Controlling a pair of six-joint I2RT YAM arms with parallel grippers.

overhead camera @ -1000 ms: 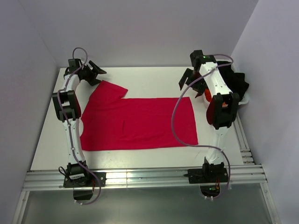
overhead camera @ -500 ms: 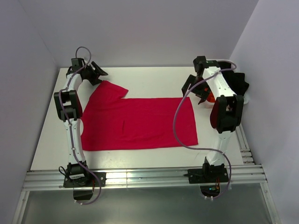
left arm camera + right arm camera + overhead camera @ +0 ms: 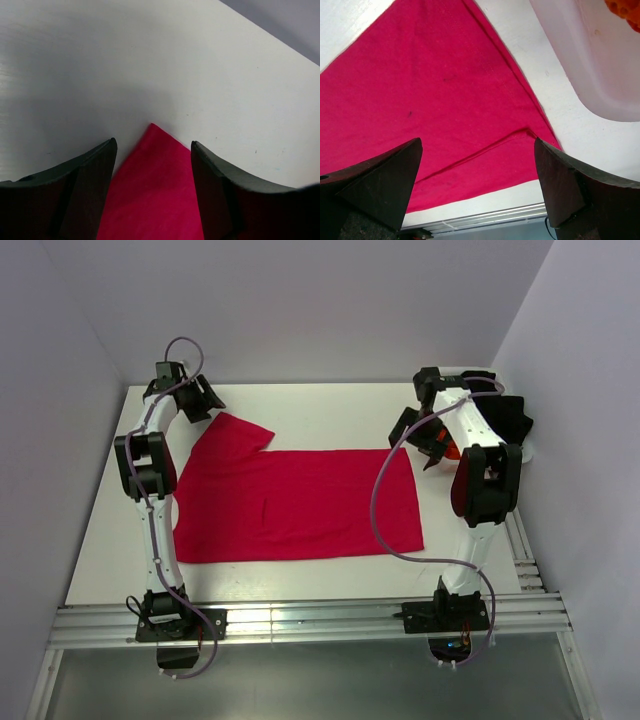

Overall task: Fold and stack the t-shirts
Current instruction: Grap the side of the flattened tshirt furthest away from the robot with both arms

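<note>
The red t-shirt lies flat, its sleeve tip between the jaws of the left gripper, partly open and empty, and its corner under the right gripper, wide open and empty, likely so each can pinch and fold it.

Overhead from behind, wrist views close, downward, all sharing red t-shirt

We see the left gripper has drawn its jaws closer, though they remain apart, and stayed by the crimson t-shirt's sleeve tip. The right gripper has drifted toward 6 o'clock.
</note>
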